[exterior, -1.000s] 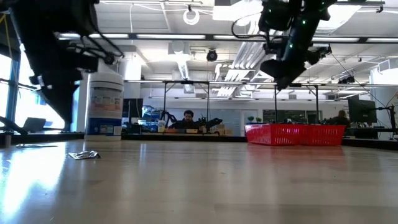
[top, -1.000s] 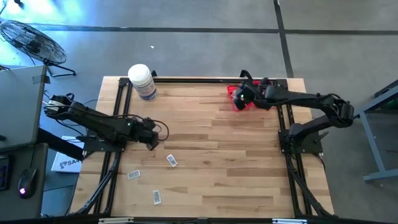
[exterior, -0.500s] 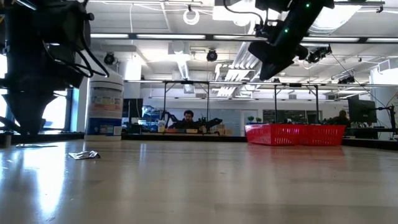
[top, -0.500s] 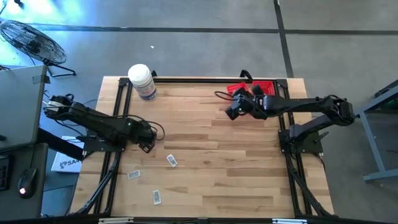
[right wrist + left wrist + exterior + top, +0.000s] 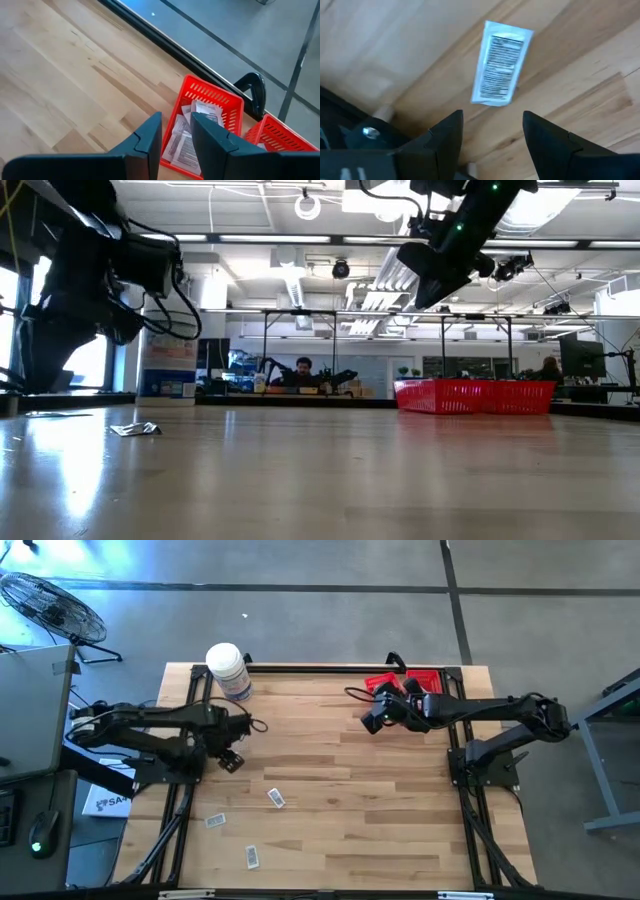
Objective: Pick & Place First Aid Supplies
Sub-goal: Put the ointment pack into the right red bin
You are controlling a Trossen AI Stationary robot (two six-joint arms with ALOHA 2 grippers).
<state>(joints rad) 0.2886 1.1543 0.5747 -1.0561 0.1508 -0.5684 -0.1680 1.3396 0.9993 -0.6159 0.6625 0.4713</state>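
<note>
Wooden table (image 5: 340, 800) holds loose packets (image 5: 276, 798); left gripper (image 5: 231, 761) and right gripper (image 5: 372, 722) hover parted, empty.

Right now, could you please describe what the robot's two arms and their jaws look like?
Both arms are dark, nearly black, built of jointed segments with thin black cables looping beside them. The left gripper ends in two dark, wedge-shaped jaws with angled faces. The right gripper has the same dark, tapered jaws. A small green light shows on the right arm.

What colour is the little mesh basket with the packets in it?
Red. The small mesh basket holding flat white packets shows best in the right wrist view.
</note>
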